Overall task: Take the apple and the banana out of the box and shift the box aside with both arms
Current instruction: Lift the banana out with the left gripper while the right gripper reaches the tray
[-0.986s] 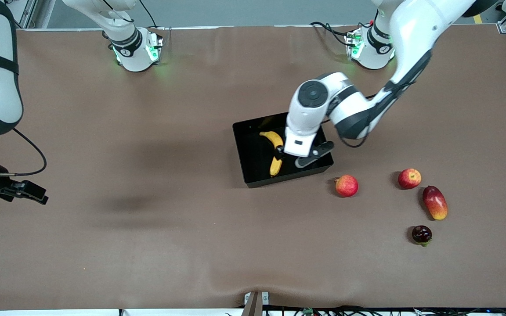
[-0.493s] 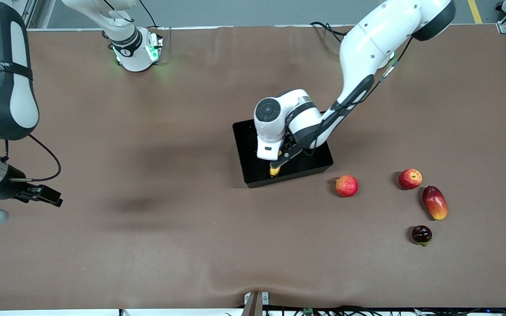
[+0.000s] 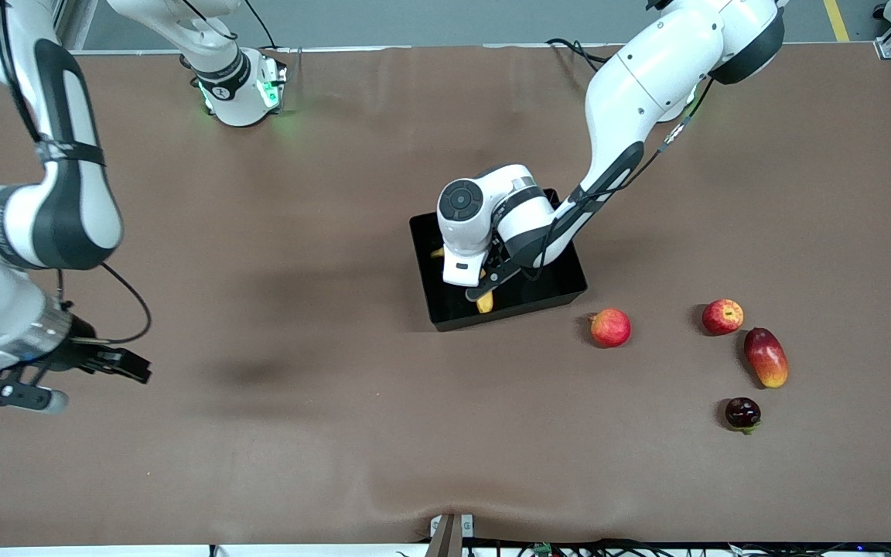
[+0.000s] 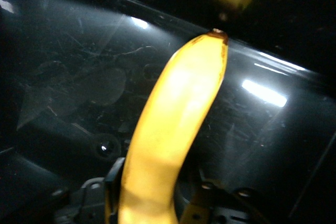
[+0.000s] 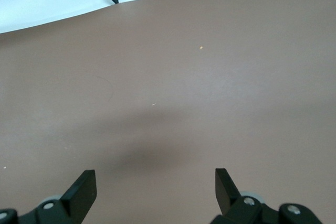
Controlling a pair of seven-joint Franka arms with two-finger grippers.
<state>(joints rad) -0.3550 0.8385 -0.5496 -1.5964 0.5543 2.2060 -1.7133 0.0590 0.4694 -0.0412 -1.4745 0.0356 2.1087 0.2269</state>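
The black box [image 3: 428, 272] sits mid-table. The yellow banana [image 3: 484, 303] lies in it, mostly hidden under my left hand; only its two ends show. My left gripper [image 3: 481, 288] is down inside the box, shut on the banana. In the left wrist view the banana [image 4: 178, 114] runs out from between the fingers of the left gripper [image 4: 152, 195] across the glossy box floor [image 4: 68, 82]. The small dark purple mangosteen lies on the table toward the left arm's end, nearer the front camera. My right gripper [image 3: 20, 389] is open and empty over bare table at the right arm's end, and it shows in its own view [image 5: 155, 184].
Two pinkish-red apples [image 3: 610, 327] [image 3: 722, 316] and a red-and-yellow mango [image 3: 766, 357] lie between the box and the dark purple mangosteen. The brown tabletop [image 5: 173, 93] lies under the right gripper.
My left gripper moved from beside the banana to over it and closed on it; the banana's stem end swung toward the right arm's end. My right arm came farther over the table.
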